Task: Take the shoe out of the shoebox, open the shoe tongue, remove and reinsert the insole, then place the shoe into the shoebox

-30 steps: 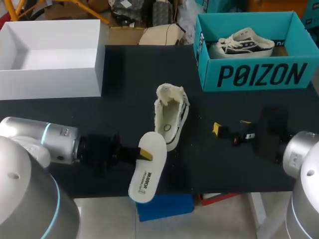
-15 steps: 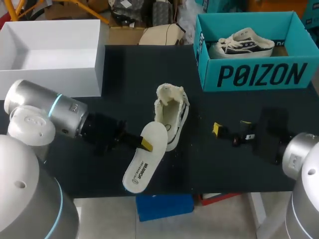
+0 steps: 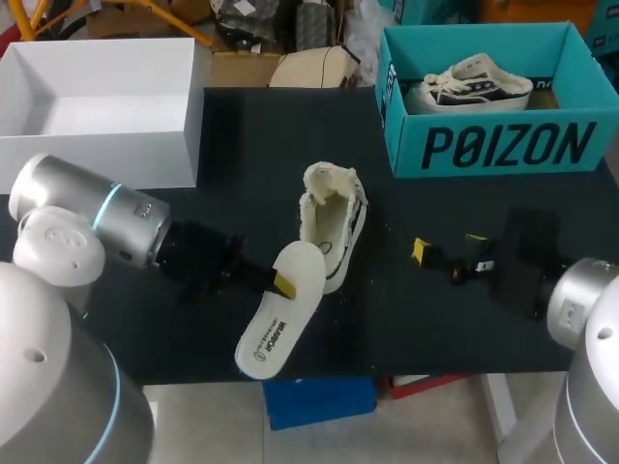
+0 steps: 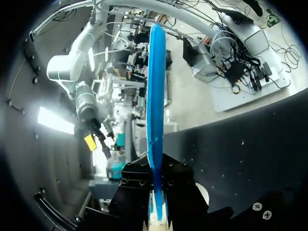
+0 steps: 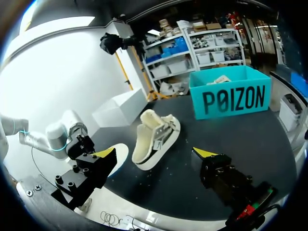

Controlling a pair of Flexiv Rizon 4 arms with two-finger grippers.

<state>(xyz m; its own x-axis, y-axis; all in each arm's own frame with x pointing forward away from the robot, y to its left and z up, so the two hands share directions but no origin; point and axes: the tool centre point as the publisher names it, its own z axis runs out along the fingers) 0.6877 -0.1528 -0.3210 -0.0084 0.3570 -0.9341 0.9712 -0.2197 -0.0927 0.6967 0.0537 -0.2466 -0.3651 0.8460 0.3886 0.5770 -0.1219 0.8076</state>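
Observation:
A white shoe (image 3: 329,232) lies on the black table (image 3: 242,145) near the middle, its tongue pulled open; the right wrist view also shows this shoe (image 5: 154,132). My left gripper (image 3: 281,283) is shut on the white insole (image 3: 276,324), which slants from the shoe's heel toward the table's front edge. In the left wrist view the insole (image 4: 156,91) stands edge-on between the fingers of the left gripper (image 4: 158,214), blue underside showing. My right gripper (image 3: 448,247) hovers open to the right of the shoe, holding nothing. From its wrist view the right gripper (image 5: 155,155) faces the shoe.
The teal shoebox (image 3: 493,145) stands at the back right with a second shoe (image 3: 479,82) inside. It shows in the right wrist view as the teal shoebox (image 5: 231,98) beyond the shoe. An open white box (image 3: 97,145) sits at the back left.
My left gripper has turned almost in place, slanting the insole more to the left. The right arm has not moved.

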